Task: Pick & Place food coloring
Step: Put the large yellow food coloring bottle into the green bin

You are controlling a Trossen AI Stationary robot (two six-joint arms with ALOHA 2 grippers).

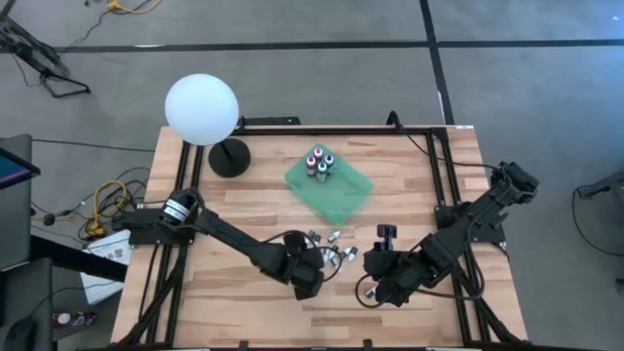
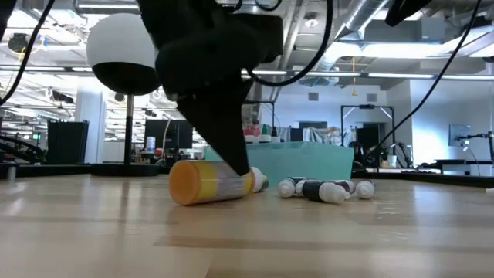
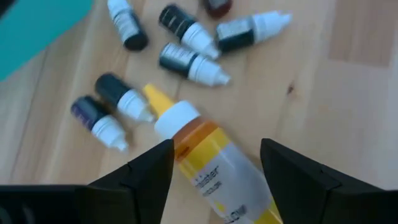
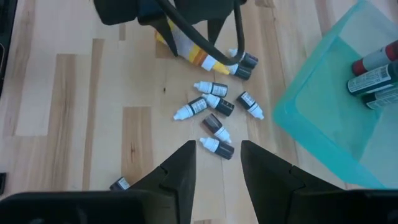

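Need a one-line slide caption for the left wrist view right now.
Left gripper, fingers open, straddles a lying yellow bottle beside small dark food coloring bottles scattered on the wooden table.

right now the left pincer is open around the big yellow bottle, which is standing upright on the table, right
Not quite. The left pincer is open around the big yellow bottle, but the bottle is lying on its side on the table, not standing upright. The low view shows it flat on the wood.
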